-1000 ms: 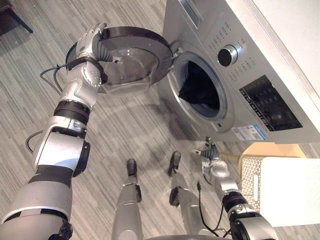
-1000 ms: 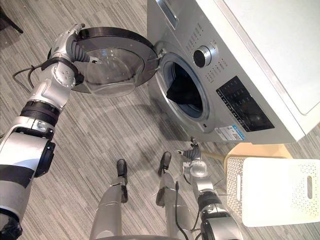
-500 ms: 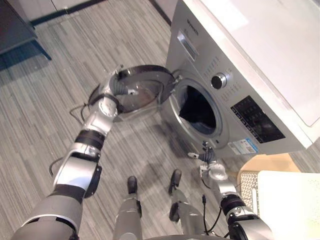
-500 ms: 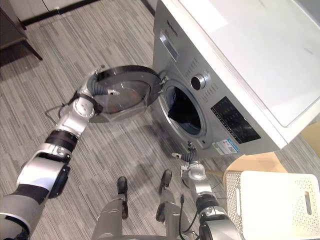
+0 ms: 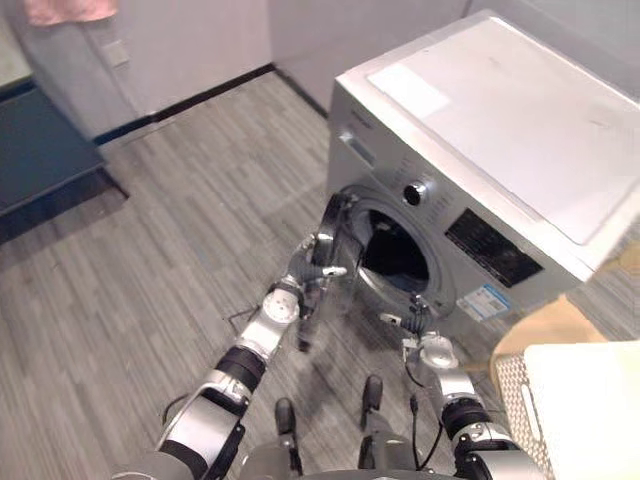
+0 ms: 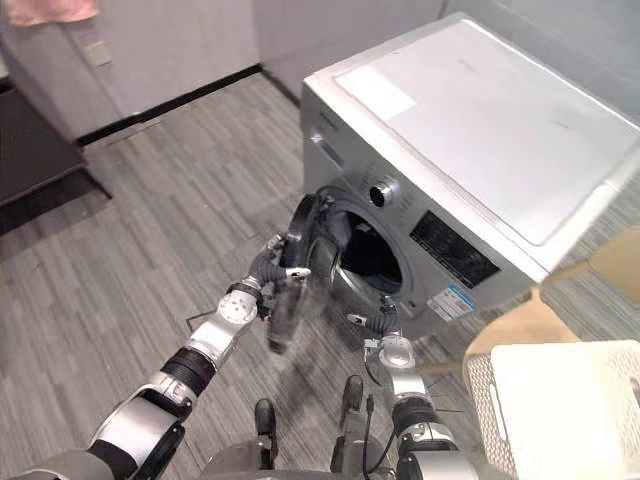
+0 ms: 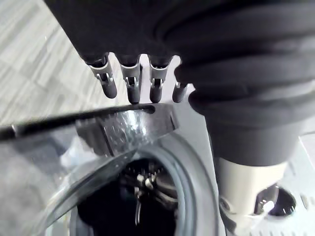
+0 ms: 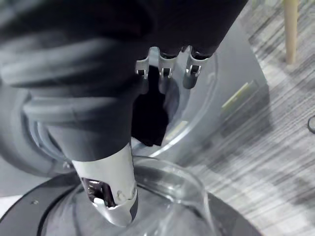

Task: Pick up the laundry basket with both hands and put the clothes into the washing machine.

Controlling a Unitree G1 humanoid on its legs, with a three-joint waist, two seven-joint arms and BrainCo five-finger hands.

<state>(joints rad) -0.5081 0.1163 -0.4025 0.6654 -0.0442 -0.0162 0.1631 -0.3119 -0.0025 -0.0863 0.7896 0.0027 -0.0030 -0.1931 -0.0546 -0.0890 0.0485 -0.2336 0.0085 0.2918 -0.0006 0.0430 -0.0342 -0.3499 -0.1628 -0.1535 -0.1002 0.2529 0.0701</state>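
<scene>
The silver washing machine [image 5: 500,150] stands at the right with its round glass door [image 5: 335,240] swung about halfway toward the opening. Dark clothes [image 5: 395,258] lie inside the drum, also seen past my right hand's fingers [image 8: 165,69]. My left hand [image 5: 318,262] is on the door's outer edge, with its straight fingers [image 7: 129,83] laid over the dark rim [image 7: 74,120]. My right hand [image 5: 418,322] hangs low in front of the machine, relaxed and holding nothing. The white perforated laundry basket [image 5: 590,410] sits on a light wooden chair at the lower right, away from both hands.
The light wooden chair stands beside the machine, under the basket. A dark low bench [image 5: 40,160] is against the wall at the far left, with pink cloth [image 5: 70,10] above it. Striped grey floor lies open to the left.
The camera has lifted and pulled back. The door has swung from wide open to about halfway shut, with my left hand moving along with it. My right hand has stayed low.
</scene>
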